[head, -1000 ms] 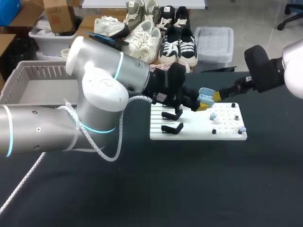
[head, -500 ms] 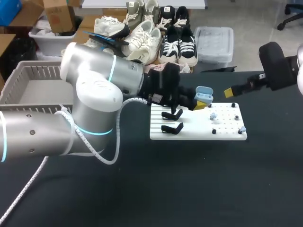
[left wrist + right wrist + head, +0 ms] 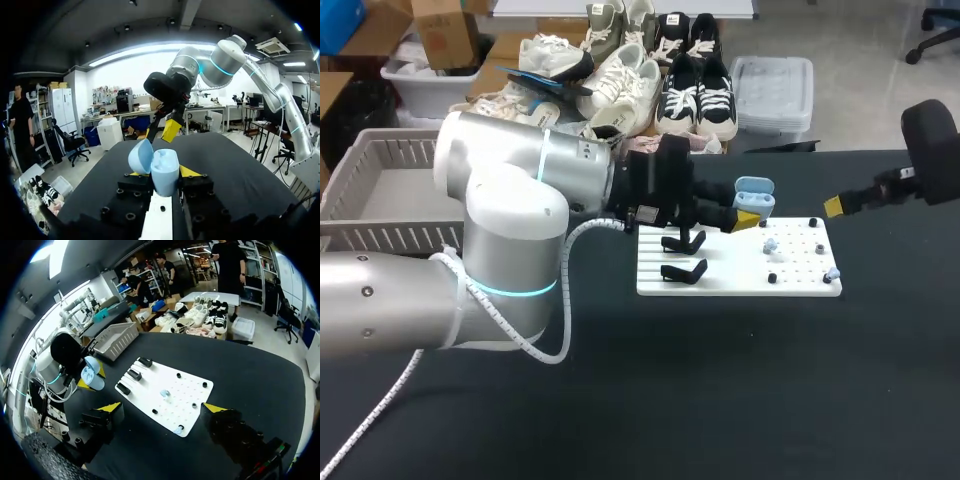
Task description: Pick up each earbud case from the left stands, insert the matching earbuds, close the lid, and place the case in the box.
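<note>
**Case held open over the board, earbuds not yet picked**

Step in hand, as we judge it: loading the earbuds. Our left gripper (image 3: 162, 174) is clamped on the small pale-blue plastic earbud case (image 3: 753, 195), a yellow finger on each side. It holds the case up above the flat white pegboard plate (image 3: 800, 285), near the plate's far edge. The case's rounded lid (image 3: 140, 156) stands open, tipped back to one side.

Our right gripper (image 3: 162, 409) hangs well apart from the case, out past the plate's right end. Its fingers are spread wide with nothing between them.

On the plate:
- Three black hook-shaped stands (image 3: 684, 243) sit at the left end, one behind the other, none with a case on it.
- One small pale-blue earbud (image 3: 770, 244) lies near the middle.
- A second pale earbud (image 3: 832, 272) lies at the near right corner.
- A few black pegs dot the holes.

Next move, by our reckoning: the right arm comes down on one earbud and pinches it finely, since it is tiny and rounded and likely to slip. It then carries the earbud to the open case, which the left arm must keep steady and mouth-up.

Containers: we cannot tell from any view whether the case's cavity already holds an earbud. The grey slatted plastic basket (image 3: 380, 160) sits at the table's far left, and no case shows in it yet.
</note>
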{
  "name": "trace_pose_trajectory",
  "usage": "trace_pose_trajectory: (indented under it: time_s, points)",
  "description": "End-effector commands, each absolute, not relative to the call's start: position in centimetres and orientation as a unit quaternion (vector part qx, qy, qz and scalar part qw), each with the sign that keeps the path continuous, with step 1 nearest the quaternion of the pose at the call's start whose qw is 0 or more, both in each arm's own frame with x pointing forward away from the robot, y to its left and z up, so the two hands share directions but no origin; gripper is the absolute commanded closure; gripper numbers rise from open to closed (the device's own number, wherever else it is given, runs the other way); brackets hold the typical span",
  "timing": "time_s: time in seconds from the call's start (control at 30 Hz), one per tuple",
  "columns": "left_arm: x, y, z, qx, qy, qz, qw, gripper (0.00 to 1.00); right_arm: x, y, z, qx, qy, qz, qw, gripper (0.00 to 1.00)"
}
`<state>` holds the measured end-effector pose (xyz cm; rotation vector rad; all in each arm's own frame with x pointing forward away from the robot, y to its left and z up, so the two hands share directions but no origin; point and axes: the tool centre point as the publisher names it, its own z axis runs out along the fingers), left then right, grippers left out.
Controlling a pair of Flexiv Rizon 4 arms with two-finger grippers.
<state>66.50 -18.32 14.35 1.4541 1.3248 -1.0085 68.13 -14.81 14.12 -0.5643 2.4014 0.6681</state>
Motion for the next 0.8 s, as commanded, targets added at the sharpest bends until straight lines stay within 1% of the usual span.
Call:
trace_pose_trajectory:
  time_s: [0.03, 0.47, 0.8]
  points:
    - [65.6, -18.1, 14.2, 0.561, 0.542, -0.407, 0.475, 1.0, 67.1, -15.5, 14.6, -0.2, 0.908, 0.227, 0.29, 0.0]
    - [64.1, -17.1, 13.5, 0.549, 0.545, -0.398, 0.493, 1.0, 66.7, -17.0, 14.4, -0.194, 0.914, 0.22, 0.281, 0.0]
    - [63.9, -16.4, 12.3, 0.554, 0.551, -0.379, 0.496, 1.0, 67.0, -17.2, 14.1, -0.198, 0.916, 0.216, 0.273, 0.0]
